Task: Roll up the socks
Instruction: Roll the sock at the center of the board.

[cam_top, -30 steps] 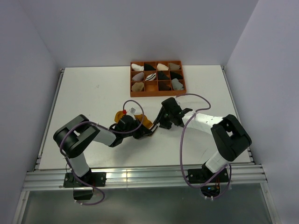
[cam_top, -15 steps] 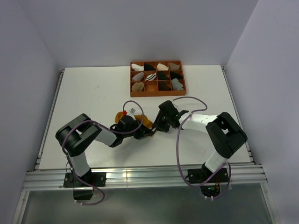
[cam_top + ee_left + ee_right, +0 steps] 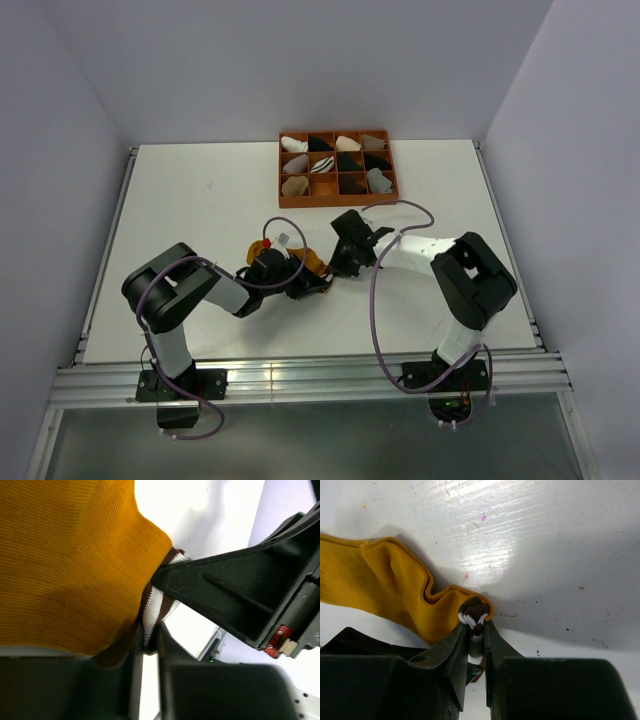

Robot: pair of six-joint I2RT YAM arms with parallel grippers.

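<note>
A mustard-yellow sock (image 3: 306,262) lies crumpled on the white table between the two arms. Its brown-and-white striped cuff (image 3: 474,615) is bunched at the near end. My right gripper (image 3: 476,627) is shut on that cuff, its two fingers pressed against either side. My left gripper (image 3: 150,630) pinches the same cuff (image 3: 161,602) from the other side, with the sock's yellow body (image 3: 65,560) filling its view. The right gripper's finger (image 3: 235,595) reaches in right beside the left one. From above, the left gripper (image 3: 303,284) and right gripper (image 3: 335,270) meet at the sock.
An orange tray (image 3: 338,203) with several compartments of small sock bundles stands at the back middle of the table. Purple cables (image 3: 375,300) loop off both arms. Grey walls close in on both sides of the table.
My right gripper has come down on the sock's cuff and closed on it. The left arm has stayed in place on the sock.
</note>
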